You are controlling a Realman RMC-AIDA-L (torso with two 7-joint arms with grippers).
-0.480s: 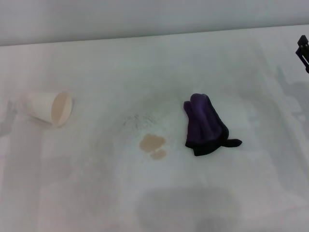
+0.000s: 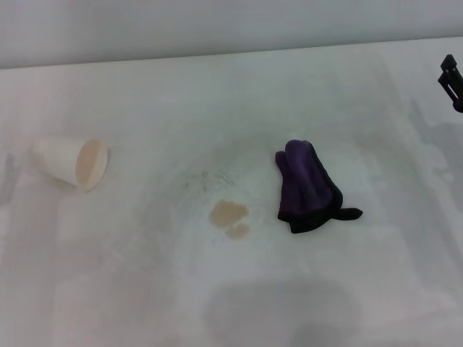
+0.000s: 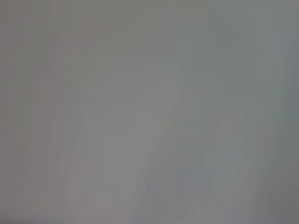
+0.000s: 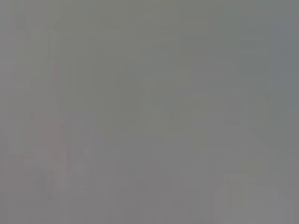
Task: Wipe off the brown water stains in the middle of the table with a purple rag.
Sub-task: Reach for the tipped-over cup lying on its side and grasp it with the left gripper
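Rag (image 2: 309,189) lies bunched on surface (image 2: 145,289) just beside stains (image 2: 230,217), ready for pickup; right end effector (image 2: 451,79) at far edge, grip state unclear; left unseen.

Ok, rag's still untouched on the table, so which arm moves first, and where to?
Probably the right pincer: it sits at the table's far right edge, nearest the bunched dark purple cloth rag. Bring it over the rag to grasp it; the tan-brown liquid stains lie just beside, unwiped.
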